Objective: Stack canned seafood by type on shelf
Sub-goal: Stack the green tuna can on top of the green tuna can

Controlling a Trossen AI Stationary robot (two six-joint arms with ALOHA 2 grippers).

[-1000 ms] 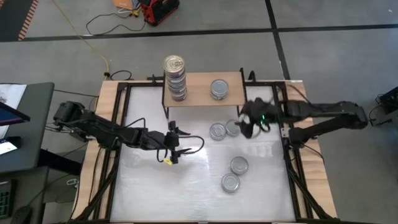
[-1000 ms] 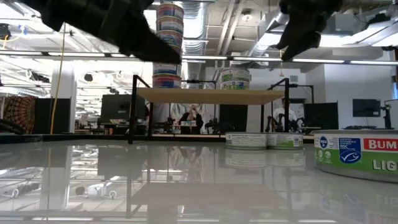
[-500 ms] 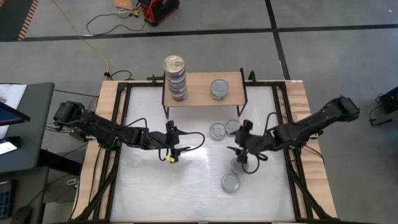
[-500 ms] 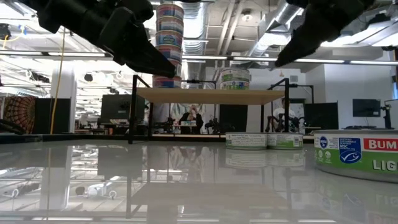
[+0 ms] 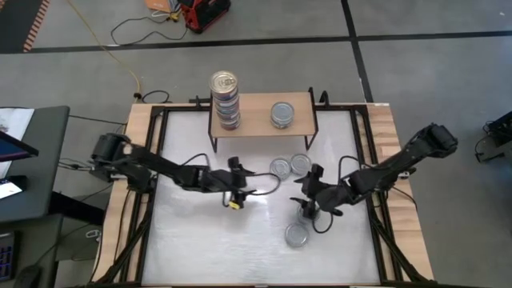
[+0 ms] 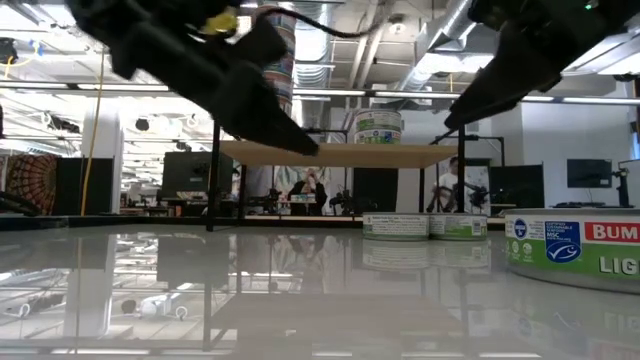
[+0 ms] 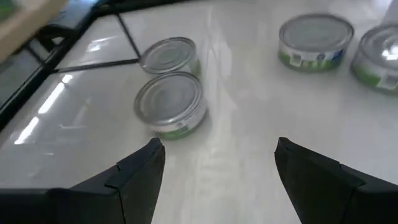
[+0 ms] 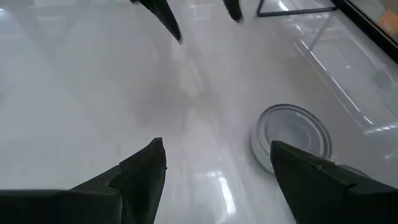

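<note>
The light-wood shelf (image 5: 260, 120) stands at the table's far side on thin black legs. On its left end is a tall stack of tins (image 5: 226, 102) with a gold lid on top; on its right part, silver-lidded tins (image 5: 282, 114). Two silver-lidded tins (image 5: 279, 167) (image 5: 300, 163) stand on the table in front of the shelf and another (image 5: 297, 235) nearer the front. A further tin (image 5: 310, 214) is partly hidden under my right gripper (image 5: 307, 200), which hangs open above it. My left gripper (image 5: 242, 189) is open at mid-table, pointing at the pair (image 7: 171, 102).
The white tabletop has a wooden rim (image 5: 144, 120) and black frame bars along its sides. There is free room on the table's left and near-left part. A desk with a screen (image 5: 24, 160) stands beyond the left edge.
My right gripper has swung from beside the shelf's right end toward the table's near edge and down, rolling as it went, and now hangs over a tin on the table. My left gripper has gone toward the table's right edge and sunk a little. No tin has moved.
</note>
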